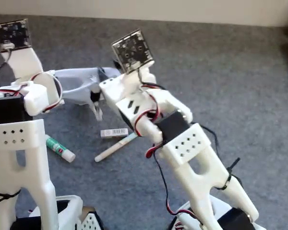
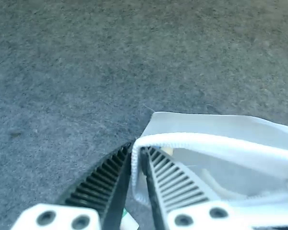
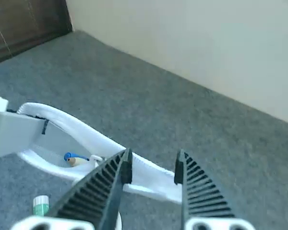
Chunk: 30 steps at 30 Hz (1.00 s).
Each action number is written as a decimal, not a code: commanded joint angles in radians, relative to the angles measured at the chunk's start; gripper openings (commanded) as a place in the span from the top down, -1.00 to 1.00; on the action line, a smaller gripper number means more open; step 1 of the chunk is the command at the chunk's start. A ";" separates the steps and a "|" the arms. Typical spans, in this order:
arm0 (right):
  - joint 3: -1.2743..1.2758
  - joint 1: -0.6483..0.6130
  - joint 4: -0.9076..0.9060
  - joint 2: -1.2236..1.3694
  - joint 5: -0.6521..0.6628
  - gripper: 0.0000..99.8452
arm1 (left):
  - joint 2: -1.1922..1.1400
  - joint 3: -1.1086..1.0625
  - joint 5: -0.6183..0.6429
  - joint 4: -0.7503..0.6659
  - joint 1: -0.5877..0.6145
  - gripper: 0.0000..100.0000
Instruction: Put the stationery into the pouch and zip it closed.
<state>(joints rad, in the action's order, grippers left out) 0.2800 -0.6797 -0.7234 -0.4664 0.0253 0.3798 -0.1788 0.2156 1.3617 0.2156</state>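
High view: I see both arms bent down toward one pouch (image 1: 79, 81), which lies open on the carpet (image 1: 221, 72). Near the pouch, on the arm-base side, lie one glue stick (image 1: 60, 148), one pen (image 1: 116, 147) and one small barcoded block (image 1: 114, 132).

Left wrist view: the left hand (image 2: 137, 153) is clamped on the pouch rim.

Right wrist view: the right hand (image 3: 153, 163) has its fingers apart over the pouch rim. One blue-tipped item (image 3: 73, 158) lies inside the pouch.

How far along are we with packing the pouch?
Done: one small blue-tipped item lies inside the pouch. In hand: the left gripper pinches the pouch rim, holding it open; the right gripper is open and empty at its mouth. Remaining: the glue stick, white pen and small labelled block lie on the carpet, and the zip is unclosed.
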 commanded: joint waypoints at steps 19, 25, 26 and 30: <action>0.002 0.099 -0.443 -0.027 -0.379 0.72 | -0.038 -0.039 0.014 -0.002 0.013 0.98; -0.076 0.101 -0.449 -0.125 -0.379 0.72 | -0.038 -0.041 0.014 -0.002 0.010 0.99; -0.079 0.101 -0.449 -0.143 -0.379 0.72 | -0.038 -0.041 0.014 -0.002 0.010 0.99; -0.077 0.104 -0.449 -0.206 -0.379 0.72 | -0.038 -0.042 0.014 -0.002 0.010 0.99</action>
<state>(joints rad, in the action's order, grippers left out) 0.2708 -0.5892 -1.1699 -0.6030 -0.3491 0.3798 -0.1803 0.2156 1.3617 0.2217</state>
